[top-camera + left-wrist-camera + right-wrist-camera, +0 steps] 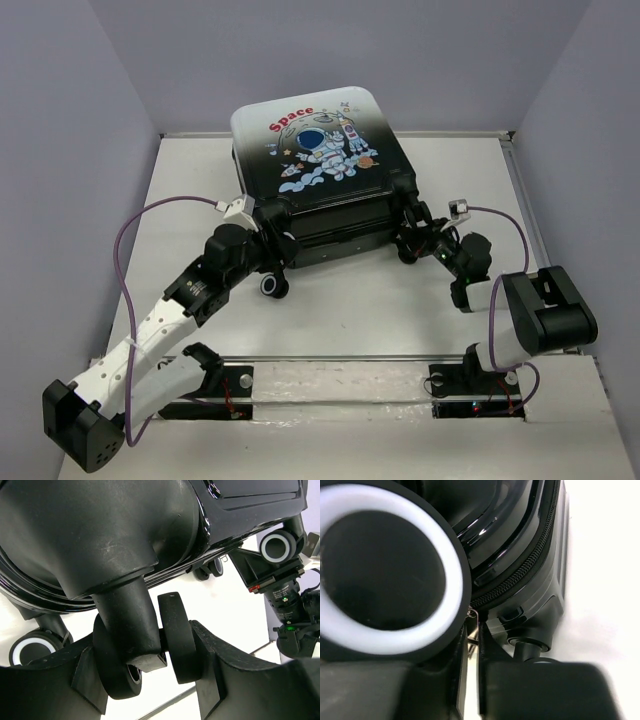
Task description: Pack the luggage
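Two grippers are engaged on the closed luggage [315, 150]: left gripper [147, 655] is clamped on a caster [177, 640], presumably bracing it; right gripper [470, 680] is pinched narrow on the zipper pull [471, 614], presumably for zipping.

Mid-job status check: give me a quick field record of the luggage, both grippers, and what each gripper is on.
luggage: small hard-shell wheeled suitcase with astronaut print, lying flat on the white table, print side up
lid: closed; zipper looks zipped where visible
left gripper: clamped on the black twin caster wheel at the near-left corner
right gripper: at the near-right corner, nearly shut on what looks like the small metal zipper pull
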Robot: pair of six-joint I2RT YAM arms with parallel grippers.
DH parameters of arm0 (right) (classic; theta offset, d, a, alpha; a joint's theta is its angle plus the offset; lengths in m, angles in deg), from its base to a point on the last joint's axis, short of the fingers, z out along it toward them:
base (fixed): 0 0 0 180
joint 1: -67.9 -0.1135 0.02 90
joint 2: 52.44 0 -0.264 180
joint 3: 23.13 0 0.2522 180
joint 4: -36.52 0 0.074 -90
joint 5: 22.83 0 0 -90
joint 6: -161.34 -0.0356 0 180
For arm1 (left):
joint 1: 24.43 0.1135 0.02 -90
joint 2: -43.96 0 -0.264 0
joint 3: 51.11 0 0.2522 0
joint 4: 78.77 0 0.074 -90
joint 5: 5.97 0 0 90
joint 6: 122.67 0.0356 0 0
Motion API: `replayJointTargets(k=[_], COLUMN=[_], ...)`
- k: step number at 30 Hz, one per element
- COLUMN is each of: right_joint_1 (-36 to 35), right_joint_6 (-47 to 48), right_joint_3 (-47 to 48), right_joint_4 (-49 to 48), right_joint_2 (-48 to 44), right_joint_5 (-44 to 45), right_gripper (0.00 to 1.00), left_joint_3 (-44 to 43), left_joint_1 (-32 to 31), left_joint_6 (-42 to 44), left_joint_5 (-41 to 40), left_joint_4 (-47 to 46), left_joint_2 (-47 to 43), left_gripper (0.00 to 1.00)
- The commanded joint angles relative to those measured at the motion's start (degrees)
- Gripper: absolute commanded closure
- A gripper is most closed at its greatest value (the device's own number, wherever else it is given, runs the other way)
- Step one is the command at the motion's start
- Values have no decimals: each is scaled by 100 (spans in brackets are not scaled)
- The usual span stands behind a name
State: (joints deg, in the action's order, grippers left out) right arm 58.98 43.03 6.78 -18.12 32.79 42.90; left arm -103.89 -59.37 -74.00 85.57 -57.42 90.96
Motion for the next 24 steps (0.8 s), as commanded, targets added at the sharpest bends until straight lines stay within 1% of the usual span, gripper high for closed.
replayJointTargets(k=[1, 5, 8, 9, 10, 12, 13, 16, 17, 18, 19, 21, 22, 24], right_joint_1=[14, 14, -520, -792, -1534, -2399, -3177, -3983, -4429, -4660, -5071, -5433, -5601, -6065], right_joint_6=[-323, -657, -658, -579, -291, 96, 420, 634, 678, 739, 870, 872, 828, 723], right_joint_3=[372, 224, 30, 12, 12, 64, 160, 415, 512, 643, 984, 1372, 1731, 2128], right_joint_4=[-2098, -2458, -2599, -2573, -2382, -2012, -1706, -1545, -1501, -1396, -1099, -843, -833, -798], right_joint_2=[-33, 107, 239, 257, 257, 240, 292, 450, 581, 643, 809, 1064, 1222, 1767], right_joint_5=[116, -33, 80, 168, 429, 913, 1498, 2292, 2382, 2479, 2663, 2481, 2341, 2120], right_gripper=[93, 93, 93, 93, 93, 93, 93, 93, 93, 93, 93, 93, 93, 93], left_joint_3=[-431, -395, -430, -448, -457, -562, -614, -825, -922, -975, -1036, -1142, -1186, -1291], left_joint_1=[-198, -206, -198, -206, -206, -206, -206, -206, -206, -206, -206, -206, -206, -215], left_joint_6=[520, 467, 380, 344, 309, 239, 204, 168, 168, 168, 142, 72, -7, -60], left_joint_5=[848, 900, 1110, 1181, 1260, 1436, 1454, 1472, 1481, 1472, 1489, 1638, 1682, 1806], left_joint_4=[-2113, -2227, -2464, -2534, -2726, -2851, -2904, -2957, -2983, -2992, -3001, -3088, -3132, -3159], left_joint_2=[-526, -438, -193, -139, -95, -25, 28, 98, 151, 186, 221, 344, 379, 450], left_gripper=[94, 94, 94, 94, 94, 94, 94, 94, 94, 94, 94, 94, 94, 94])
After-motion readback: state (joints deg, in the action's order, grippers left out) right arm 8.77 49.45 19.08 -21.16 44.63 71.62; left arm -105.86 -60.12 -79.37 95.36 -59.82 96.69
